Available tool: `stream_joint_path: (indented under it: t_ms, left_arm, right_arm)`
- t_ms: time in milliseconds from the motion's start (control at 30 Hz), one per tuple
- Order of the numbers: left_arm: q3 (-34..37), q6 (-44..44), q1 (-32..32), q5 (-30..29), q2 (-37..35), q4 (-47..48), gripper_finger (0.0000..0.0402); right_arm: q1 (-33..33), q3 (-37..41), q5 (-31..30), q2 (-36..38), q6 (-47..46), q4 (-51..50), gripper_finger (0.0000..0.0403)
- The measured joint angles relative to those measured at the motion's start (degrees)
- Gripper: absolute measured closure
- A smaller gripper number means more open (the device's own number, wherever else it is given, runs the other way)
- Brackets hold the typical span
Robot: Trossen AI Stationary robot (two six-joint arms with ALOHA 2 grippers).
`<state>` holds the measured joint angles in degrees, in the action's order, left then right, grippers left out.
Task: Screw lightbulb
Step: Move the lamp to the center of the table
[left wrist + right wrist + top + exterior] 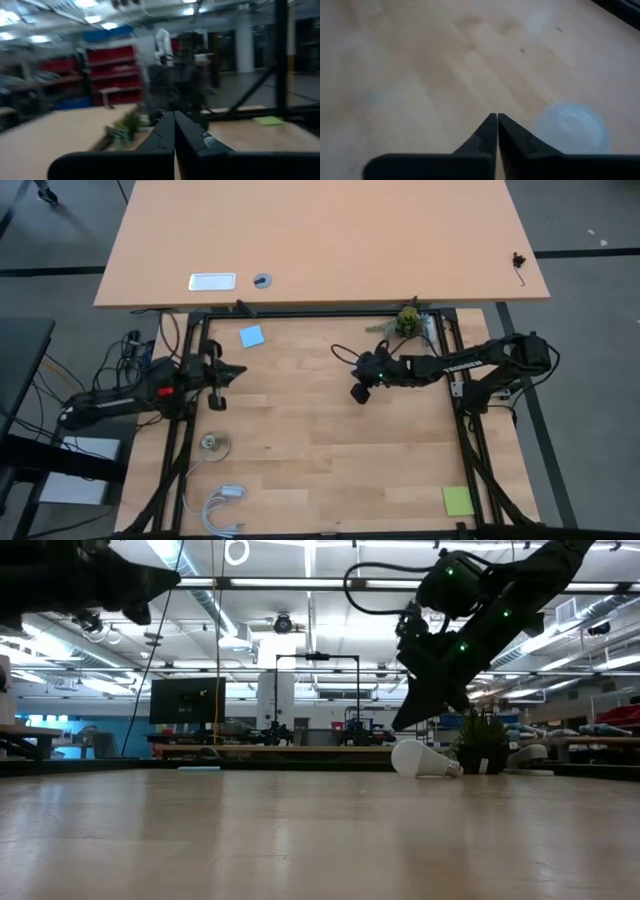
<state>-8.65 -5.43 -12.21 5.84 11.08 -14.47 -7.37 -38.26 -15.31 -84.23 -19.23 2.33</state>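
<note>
The white frosted lightbulb (pixel 418 758) lies on its side on the wooden table, its silvery base (pixel 455 769) pointing sideways. It shows as a pale round blur in the right wrist view (pixel 572 128). In the high view the right arm hides it. My right gripper (pixel 360 392) is shut and empty, slanting down just above the bulb (pixel 408 722). My left gripper (pixel 218 377) is shut and empty, held above the table's left side. The round grey socket disc (pixel 214 444) lies flat near the left front, with its white cord (pixel 226 502) coiled toward the near edge.
A blue note (pixel 251 336) lies at the far left and a green note (pixel 458 500) at the near right. A small green plant (pixel 408 320) stands at the far edge. A second tabletop (pixel 320 240) lies beyond.
</note>
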Motion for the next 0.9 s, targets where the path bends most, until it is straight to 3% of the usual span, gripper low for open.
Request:
stream_joint_path:
  t_ms: [133, 267, 667, 900]
  left_arm:
    - [-4.93, 4.77, 0.49, 6.51, 8.58, -0.24, 0.0401]
    - [-11.74, 5.85, 3.29, 9.9, 18.24, 6.39, 0.0401]
    - [-37.19, 6.28, 17.08, 6.43, 43.29, 44.49, 0.0401]
    - [-48.54, 16.21, 27.26, 1.94, 52.56, 66.11, 0.0401]
  right_arm:
    - [2.12, 0.0, 0.46, 0.0, 1.34, 0.89, 0.039]
    - [4.24, 0.0, 0.51, 0.0, 1.35, 0.97, 0.0377]
    - [7.95, 0.0, 0.64, 0.0, 1.45, -0.06, 0.0387]
    - [8.41, 0.0, 2.56, 0.0, 1.65, -0.29, 0.0386]
